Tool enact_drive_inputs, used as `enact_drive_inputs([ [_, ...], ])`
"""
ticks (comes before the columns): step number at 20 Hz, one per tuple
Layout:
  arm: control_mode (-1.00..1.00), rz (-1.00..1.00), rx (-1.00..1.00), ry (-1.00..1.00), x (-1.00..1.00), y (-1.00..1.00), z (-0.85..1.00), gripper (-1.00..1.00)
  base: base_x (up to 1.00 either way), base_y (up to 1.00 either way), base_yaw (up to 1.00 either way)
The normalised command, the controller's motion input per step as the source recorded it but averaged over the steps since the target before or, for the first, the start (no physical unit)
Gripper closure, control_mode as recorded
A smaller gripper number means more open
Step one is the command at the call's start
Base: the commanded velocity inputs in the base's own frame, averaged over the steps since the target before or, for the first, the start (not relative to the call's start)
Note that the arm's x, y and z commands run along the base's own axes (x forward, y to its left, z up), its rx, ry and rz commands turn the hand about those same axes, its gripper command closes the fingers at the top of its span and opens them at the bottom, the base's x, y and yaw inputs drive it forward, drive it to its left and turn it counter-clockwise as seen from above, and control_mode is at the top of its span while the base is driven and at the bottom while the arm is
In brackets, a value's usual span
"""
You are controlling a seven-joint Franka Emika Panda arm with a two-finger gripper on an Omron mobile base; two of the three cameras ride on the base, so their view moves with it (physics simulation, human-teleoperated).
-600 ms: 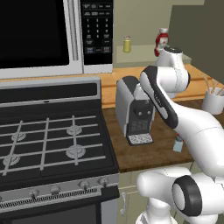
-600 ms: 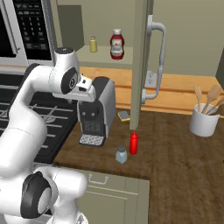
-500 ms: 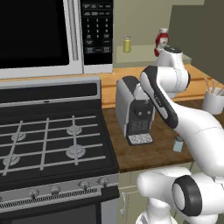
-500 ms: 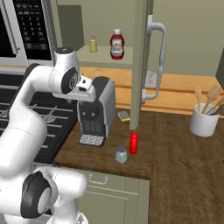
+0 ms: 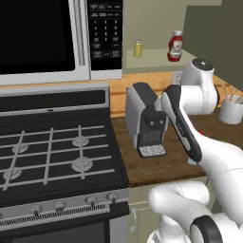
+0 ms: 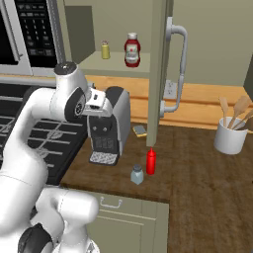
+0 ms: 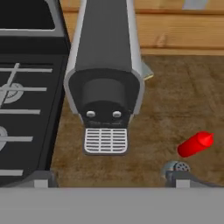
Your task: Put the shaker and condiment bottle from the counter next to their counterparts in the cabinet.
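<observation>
shaker (image 6: 137, 174): small pale blue cylinder with a grey cap, upright on the counter near its front edge, just beside the red bottle; in the hand view its cap (image 7: 176, 166) shows from above, next to one finger tip.
condiment bottle (image 6: 151, 160): slim all-red squeeze bottle with a cone nozzle, upright on the wood, just right of the shaker and below the edge of the open cabinet door; from the hand camera (image 7: 195, 145) it lies to the right of the coffee machine.
counter (image 6: 197, 168): brown wood planks with a lighter wooden backsplash.
gripper (image 7: 109, 183): raised above the counter over the coffee machine, looking down; the two finger tips stand far apart at the bottom corners of the hand view, nothing between them.
coffee machine (image 6: 109, 126): dark and silver, with a drip grille at its foot, standing left of both task items (the arm's hand sits right by its top).
cabinet (image 6: 118, 62): pale shelf above the counter, its dark olive door (image 6: 158, 74) swung open.
yellow shaker (image 6: 105, 50): on the shelf, left of the labelled bottle.
wide red bottle (image 6: 132, 50): white cap and label, on the shelf, near the yellow shaker but apart from it.
utensil holder (image 6: 230, 136): white cup with wooden utensils, far right on the counter.
</observation>
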Motion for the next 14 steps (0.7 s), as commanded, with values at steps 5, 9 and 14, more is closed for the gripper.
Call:
enact_drive_inputs([
  [5,-1.00,-0.16,-0.24,-0.70,-0.64,-0.19,-0.67,-1.00,0.00,0.00,0.00],
  [9,-1.00,-0.16,-0.10,-0.51,-0.80,-0.42,-0.72,-1.00,0.00,0.00,0.00],
  [14,-1.00,-0.03,0.00,-0.08,-0.19,-0.28,-0.29,-1.00,0.00,0.00,0.00],
])
